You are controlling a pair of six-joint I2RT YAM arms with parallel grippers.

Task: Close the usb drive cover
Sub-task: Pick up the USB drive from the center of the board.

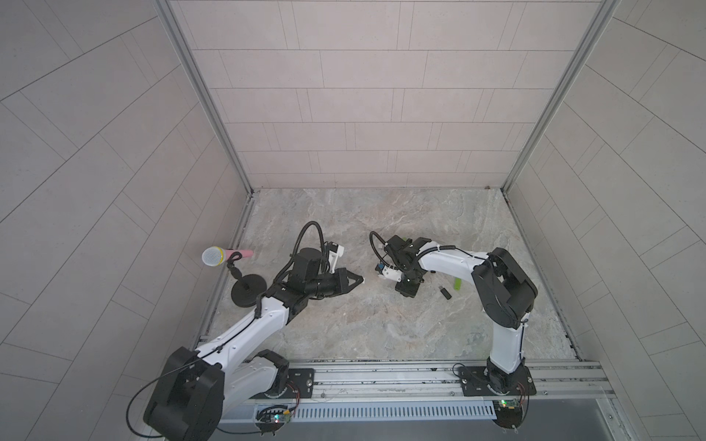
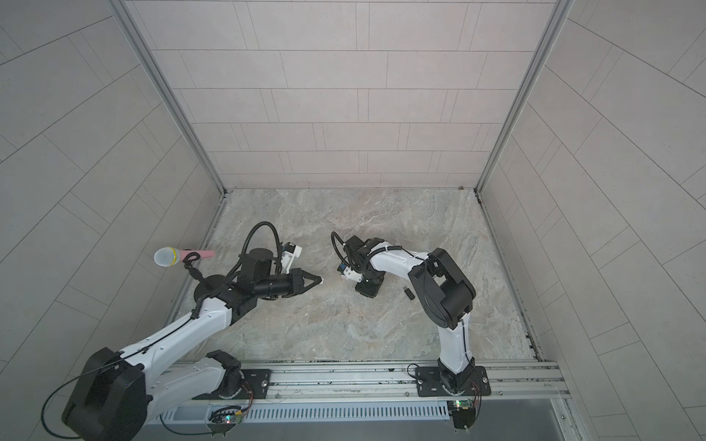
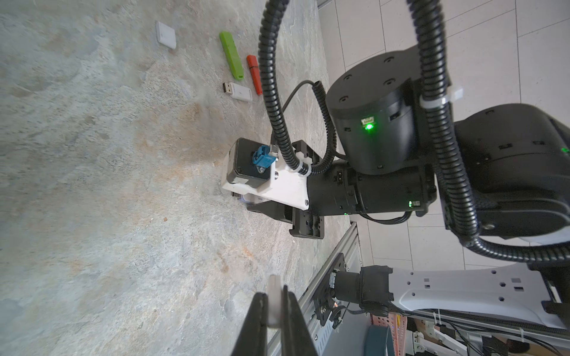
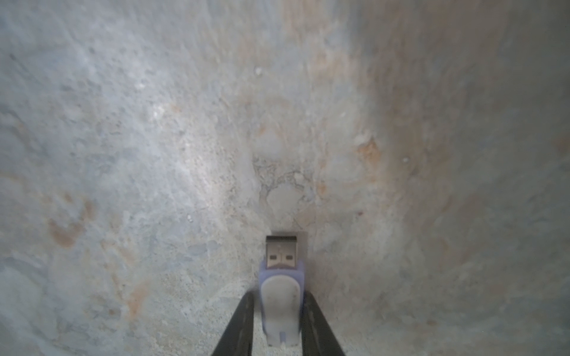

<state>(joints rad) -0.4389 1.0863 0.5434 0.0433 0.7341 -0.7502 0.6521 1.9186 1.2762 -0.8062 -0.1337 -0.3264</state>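
The usb drive (image 4: 281,286) is white with a purple edge, and its bare metal plug (image 4: 281,252) points away from me just above the marble table (image 4: 154,154). My right gripper (image 4: 279,295) is shut on its body, one black finger against each side. In both top views the right wrist (image 1: 405,284) hides the drive, low over the middle of the table. The white cover (image 3: 274,296) is pinched between the shut jaws of my left gripper (image 3: 274,308). That gripper (image 1: 361,280) hovers to the left of the right hand, pointing toward it, a short gap apart.
Beyond the right hand lie a green drive (image 3: 231,55), a red drive (image 3: 254,74), a white drive with a bare plug (image 3: 237,91) and a white square piece (image 3: 166,35). A black drive (image 1: 444,293) lies right of the wrist. A microphone on a stand (image 1: 214,256) is at the left wall.
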